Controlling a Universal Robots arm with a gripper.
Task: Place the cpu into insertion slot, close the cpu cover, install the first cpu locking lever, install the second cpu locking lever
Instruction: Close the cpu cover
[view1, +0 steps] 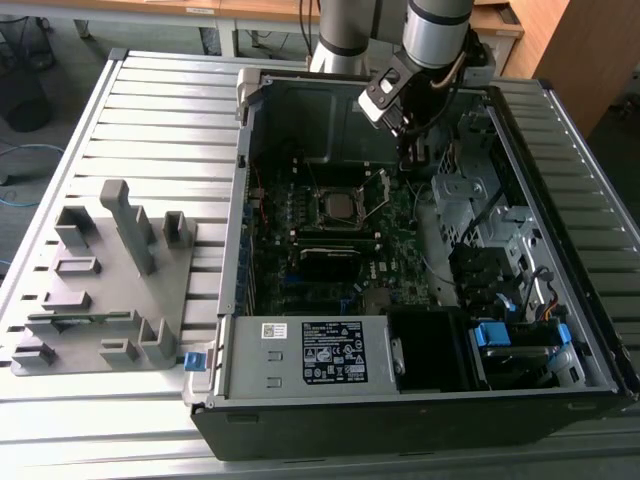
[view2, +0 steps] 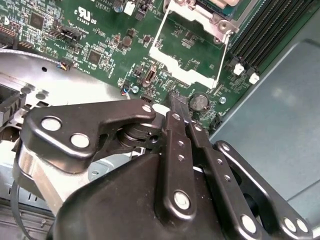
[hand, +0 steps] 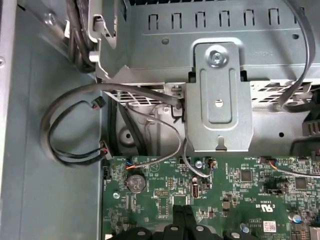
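Green board lies on the floor of an open metal case, a computer on its side. In the exterior view the slot sits near the case's middle, and the cpu, a greyish square, already lies in it. The cover, a silver frame with board showing through its cut-out, stands swung up at 3 o'clock from the slot. The gripper hangs at about 2 o'clock from the cpu. Its fingers are pressed together with nothing between them, the tips near the cover's outer bar and seemingly apart from it.

Closing the cover looks to be the step in hand. It is best done by pushing that bar evenly toward the slot, clear of the coin cell beside the tips.

The case also holds a labelled box at 6 o'clock. A grey rack sits outside the case at 9 o'clock.
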